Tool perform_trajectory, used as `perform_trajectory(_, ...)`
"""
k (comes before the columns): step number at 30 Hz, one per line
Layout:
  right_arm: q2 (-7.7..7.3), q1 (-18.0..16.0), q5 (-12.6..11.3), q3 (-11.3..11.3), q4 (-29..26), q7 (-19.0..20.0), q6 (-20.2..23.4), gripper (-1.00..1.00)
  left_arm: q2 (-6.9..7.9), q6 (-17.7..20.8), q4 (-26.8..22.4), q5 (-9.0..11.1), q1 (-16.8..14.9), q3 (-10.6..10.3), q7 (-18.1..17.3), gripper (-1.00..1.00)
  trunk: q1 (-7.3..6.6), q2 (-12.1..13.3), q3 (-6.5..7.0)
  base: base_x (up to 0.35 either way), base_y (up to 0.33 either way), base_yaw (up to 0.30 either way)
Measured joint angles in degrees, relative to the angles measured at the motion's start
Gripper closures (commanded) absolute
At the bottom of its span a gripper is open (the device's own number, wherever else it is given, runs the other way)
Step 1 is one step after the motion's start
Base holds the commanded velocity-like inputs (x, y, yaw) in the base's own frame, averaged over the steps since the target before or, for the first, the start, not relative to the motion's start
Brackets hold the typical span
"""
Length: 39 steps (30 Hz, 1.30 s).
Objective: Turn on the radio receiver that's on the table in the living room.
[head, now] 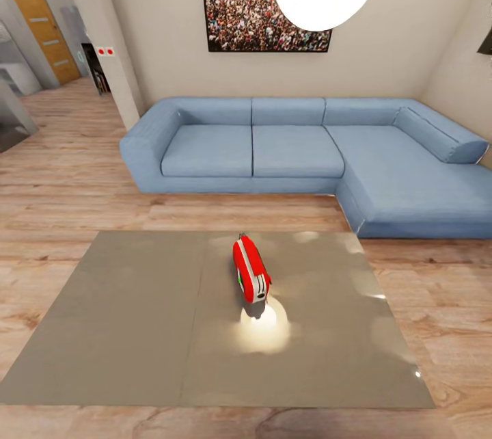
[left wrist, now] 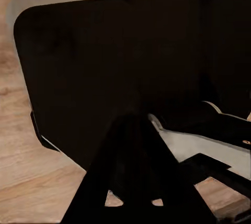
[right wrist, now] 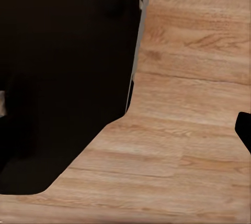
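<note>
Table [head: 137, 329] nearest; radio [head: 250, 269] upright near centre, sofa [head: 294, 152] beyond. Step: approach finished, reach pending. Next: extend arm to radio switch. Gripper opening: cannot tell.

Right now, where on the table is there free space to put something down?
The table is bare left of the radio receiver, and right of it toward the sofa corner. The middle strip holds the radio.

1. Finding no words or numbers to read anywhere.
2. Seeing two small red squares on a white wall plate [head: 105, 51], too tiny to read.
3. Showing no brand on the radio receiver [head: 251, 269].
</note>
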Motion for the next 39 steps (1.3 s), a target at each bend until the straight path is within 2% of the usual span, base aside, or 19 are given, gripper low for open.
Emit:
perform_trajectory(1,0.33,0.0,0.0,0.0,0.4,0.1,-0.4,-1.00,-0.66,0.0,0.0,0.1,0.4,0.0,3.1,1.00,0.00,0.0,0.09,0.000,0.000,0.000)
perform_trajectory(4,0.49,0.0,0.0,-0.1,0.6,0.1,-0.6,-1.00,-1.45,0.0,0.1,0.3,0.7,0.1,6.5,1.00,0.00,0.0,0.37,0.000,0.000,0.000)
perform_trajectory(8,0.60,0.0,-0.1,-0.1,0.7,0.1,-0.6,-1.00,-1.98,0.2,0.1,0.4,1.1,0.1,13.3,1.00,0.00,0.0,0.74,0.000,0.000,0.000)
perform_trajectory(9,0.62,0.0,-0.1,-0.1,0.7,0.1,-0.6,-1.00,-2.01,0.2,0.1,0.5,1.5,0.1,13.8,1.00,0.00,0.0,0.83,0.000,0.000,0.000)
perform_trajectory(14,0.70,0.2,-0.3,-0.2,0.8,0.1,-0.6,-1.00,-2.05,0.1,0.1,0.6,2.8,0.1,14.7,1.00,0.00,0.0,1.29,0.000,0.000,0.000)
perform_trajectory(21,1.21,0.9,-1.8,-0.2,0.8,0.0,-0.8,-1.00,-2.03,0.0,0.0,0.9,3.0,0.4,14.8,1.00,0.00,0.0,1.93,0.000,0.000,0.000)
perform_trajectory(23,1.25,1.0,-1.9,-0.2,0.9,0.0,-0.8,-1.00,-2.04,-0.2,-0.1,1.7,3.0,0.6,14.8,1.00,0.00,0.0,2.12,0.000,0.000,0.000)
perform_trajectory(28,1.27,1.0,-2.0,-0.2,0.9,0.0,-0.8,-1.00,-1.94,-0.6,-0.2,5.4,3.0,0.7,14.8,1.00,0.00,0.0,2.58,0.000,0.000,0.000)
perform_trajectory(30,1.27,1.1,-2.0,-0.2,0.9,0.1,-0.7,-1.00,-1.85,-0.6,-0.2,6.0,3.0,0.6,14.8,1.00,0.00,0.0,2.76,0.000,0.000,0.000)
perform_trajectory(39,1.27,1.1,-2.0,-0.2,0.9,0.1,-0.7,-1.00,-1.76,-0.7,-0.6,5.9,3.0,0.4,14.8,1.00,0.00,0.0,3.59,0.000,0.000,0.000)
